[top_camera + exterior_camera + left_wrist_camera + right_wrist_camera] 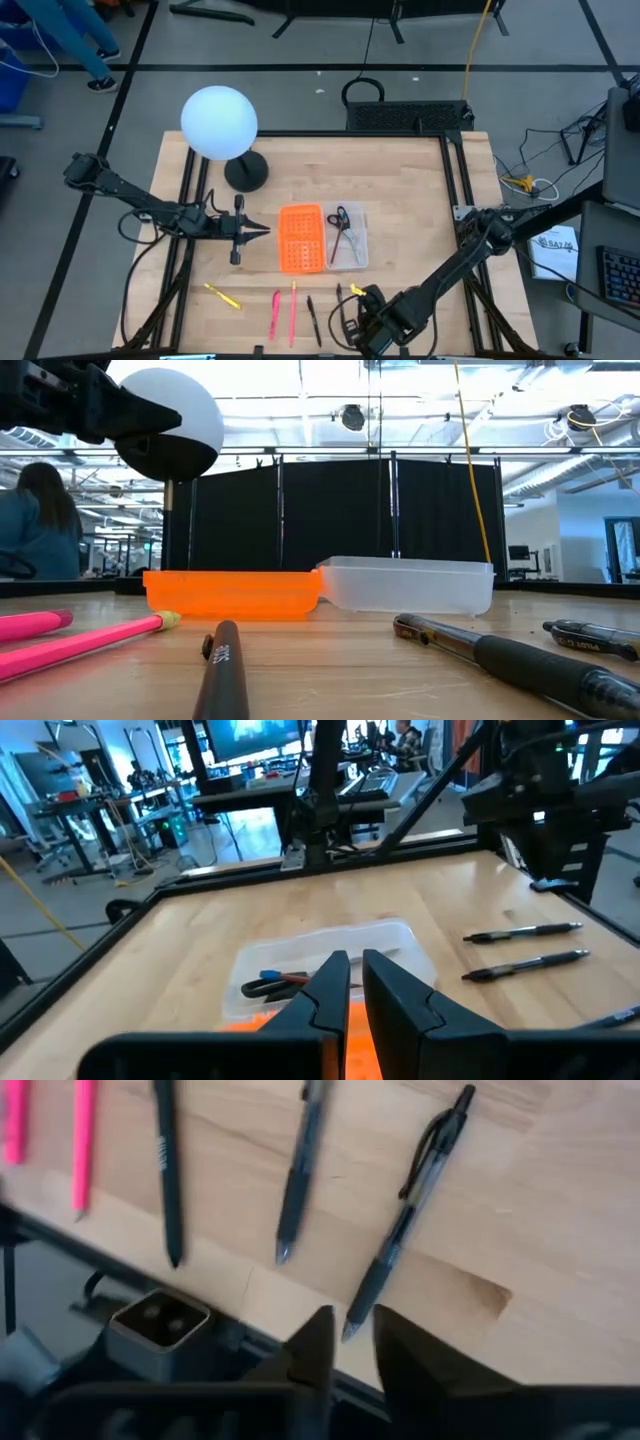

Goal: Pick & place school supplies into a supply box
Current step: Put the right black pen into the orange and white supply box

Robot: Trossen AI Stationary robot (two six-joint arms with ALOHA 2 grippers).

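Observation:
The supply box lies mid-table: its orange perforated half (pixel 300 238) sits beside its clear half (pixel 347 238), which holds the black-handled scissors (pixel 340 218). Two pink pencils (pixel 283 312), black pens (pixel 313 318) and a yellow pencil (pixel 222 296) lie flat near the table's near edge. My left gripper (pixel 262 230) hovers slightly open just left of the orange half, pointing at it (pixel 355 982). My right gripper (pixel 352 330) hangs over the near edge by the black pens (pixel 300 1170), fingers a narrow gap apart (pixel 353 1330), touching nothing.
A white globe lamp (pixel 218 122) on a black base (pixel 246 172) stands at the far left of the table. Another small yellow item (pixel 357 290) is fixed to my right arm. In the low view a person (pixel 40 520) sits beyond the table.

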